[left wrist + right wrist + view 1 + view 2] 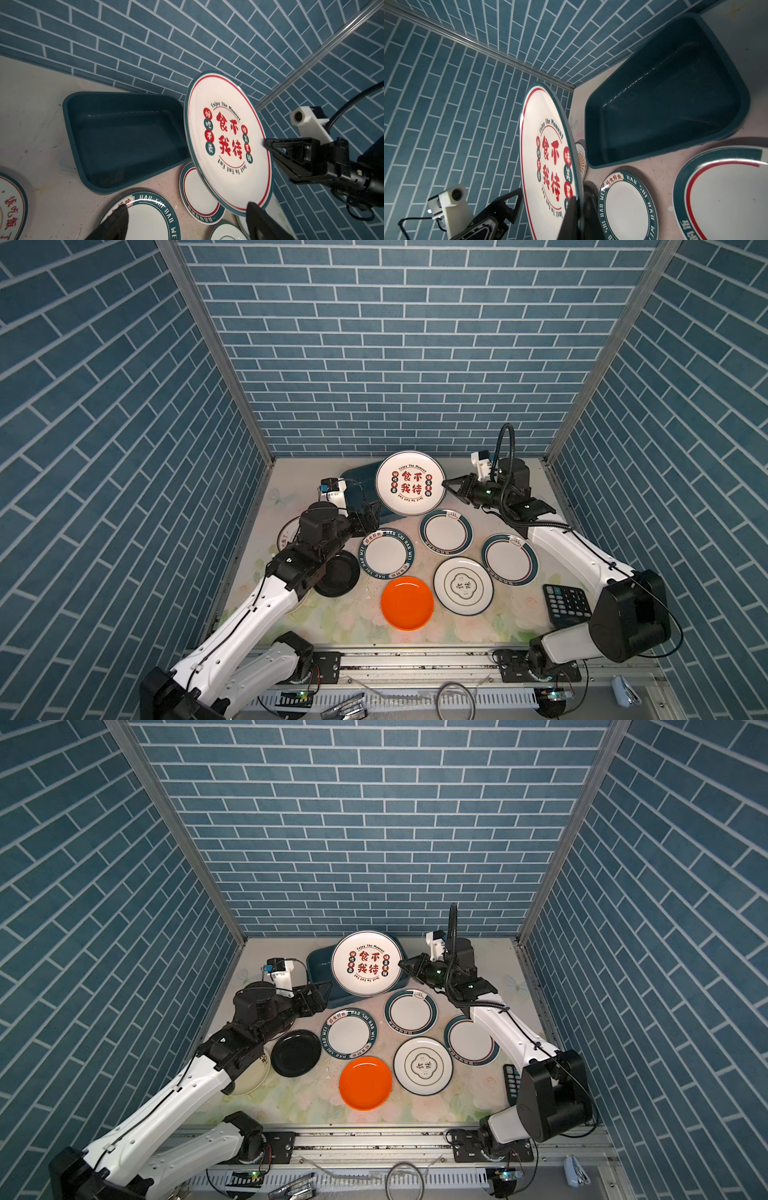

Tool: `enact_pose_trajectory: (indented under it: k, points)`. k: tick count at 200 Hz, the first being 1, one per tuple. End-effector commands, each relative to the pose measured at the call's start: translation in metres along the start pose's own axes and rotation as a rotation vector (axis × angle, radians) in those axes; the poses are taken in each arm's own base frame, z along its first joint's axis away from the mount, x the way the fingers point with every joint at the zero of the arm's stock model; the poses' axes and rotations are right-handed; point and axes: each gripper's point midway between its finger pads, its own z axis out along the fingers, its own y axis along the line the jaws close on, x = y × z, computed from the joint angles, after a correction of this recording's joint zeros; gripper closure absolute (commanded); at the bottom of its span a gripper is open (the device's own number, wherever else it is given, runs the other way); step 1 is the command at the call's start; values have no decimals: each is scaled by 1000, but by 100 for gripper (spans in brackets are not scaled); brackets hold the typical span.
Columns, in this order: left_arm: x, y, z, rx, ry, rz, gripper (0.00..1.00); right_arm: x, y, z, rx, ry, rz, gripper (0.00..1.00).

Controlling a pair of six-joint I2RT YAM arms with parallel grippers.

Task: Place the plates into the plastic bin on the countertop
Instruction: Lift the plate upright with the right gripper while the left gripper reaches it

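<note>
The left gripper (369,517) stands open and empty raised just beside the free left edge of the plate held over the dark teal rectangular plastic tub (124,95), which sits at the back of the pale flower-printed countertop (353,614) and holds nothing yet. My judgement is that this gripper should go on to take that free left edge of the plate.

Right of it, the large round white plate with red Chinese characters and a teal rim (409,483) hangs raised and tilted over the tub's right half, clear of the floor. It looks wide against the tub, so I would bring its left edge down inside first, then level it; keeping it toward one end leaves room for the rest.

The right gripper (446,485) is clamped on that plate's right rim alone, a slim hold on a smooth glazed edge; slow, steady lowering should keep the plate from swinging or slipping. Let go only once the plate bears on the tub's floor, and draw the fingers out sideways; a drop from height could chip it.
</note>
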Motion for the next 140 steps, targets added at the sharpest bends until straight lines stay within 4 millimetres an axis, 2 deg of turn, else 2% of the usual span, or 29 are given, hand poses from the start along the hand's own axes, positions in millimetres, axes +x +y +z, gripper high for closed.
enact_pose_trajectory:
  k: [1,43,81,103,119,140]
  points:
    - [-12,-20,3,91,2,-41,16,-8,34,-1,-133,-19,-3,100]
    - [-23,-27,10,142,-24,-77,17,-1,39,1,-162,7,1,100]
    - [-35,-14,18,120,-58,-130,17,2,47,2,-214,19,12,100]
    - [-45,-5,24,119,-76,-159,26,6,42,5,-210,30,22,100]
    - [-49,2,29,112,-87,-180,27,8,39,6,-208,34,27,100]
    - [-50,2,34,116,-76,-164,33,10,35,8,-202,35,26,100]
